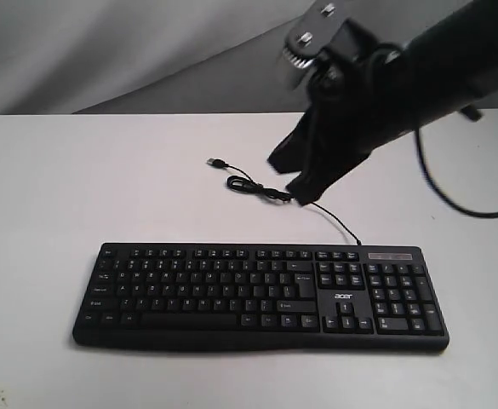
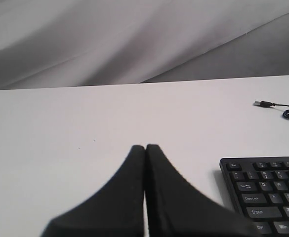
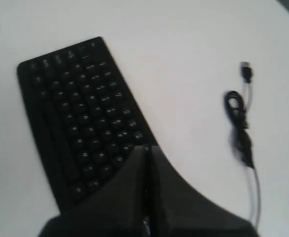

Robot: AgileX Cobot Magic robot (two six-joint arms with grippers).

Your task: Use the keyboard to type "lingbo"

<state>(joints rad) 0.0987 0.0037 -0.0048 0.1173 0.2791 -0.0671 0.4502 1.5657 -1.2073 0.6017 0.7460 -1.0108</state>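
Note:
The black keyboard (image 1: 257,296) with white legends and an acer logo lies across the near half of the white table; its left end shows in the left wrist view (image 2: 268,190) and much of it in the right wrist view (image 3: 80,123). Its thin cable (image 1: 257,189) coils behind it, ending in a USB plug (image 1: 219,162). My right gripper (image 1: 298,189) hangs shut and empty in the air above the table behind the keyboard's right half. My left gripper (image 2: 145,147) is shut and empty, well above bare table left of the keyboard; it is outside the exterior view.
The white table (image 1: 78,187) ends at a far edge before a grey cloth backdrop (image 1: 104,51). A black arm cable (image 1: 453,200) loops down at the right. The coiled USB cable (image 3: 240,131) lies on the table, well below my right gripper.

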